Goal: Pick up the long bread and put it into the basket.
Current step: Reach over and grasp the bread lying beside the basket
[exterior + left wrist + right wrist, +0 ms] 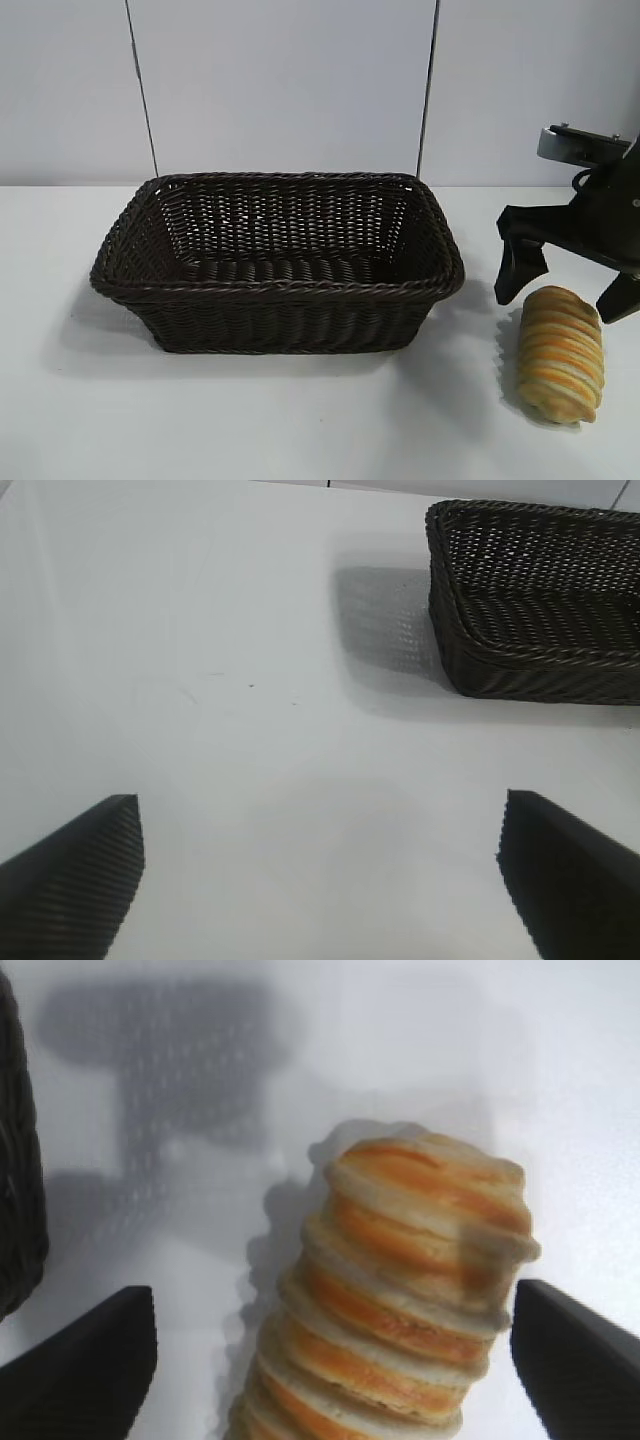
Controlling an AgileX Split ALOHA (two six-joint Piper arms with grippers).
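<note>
Here the right pincer (563, 292) hangs at the far end of the long bread (560, 353), pointing steeply down, its two black fingers (519, 268) spread wide. One finger stands on each side of that end of the loaf, and neither touches it; in the right wrist view the bread (400, 1300) lies between the two fingertips (85, 1360) with bare counter showing on both sides. The loaf rests flat on the white counter (300, 420), nothing gripping it, its orange-brown stripes running crosswise. Beside this pincer, toward the middle of the counter, sits the basket (280, 295), dark woven wicker with a braided rim; it stands near the bread but apart from it, and nothing lies inside it.

The left pincer (320, 875) is seen only from its own wrist camera. Its fingers (75, 870) are also wide apart, with only bare counter between them. Ahead of it and off to one side, well apart, is a corner of the basket (530, 630).
</note>
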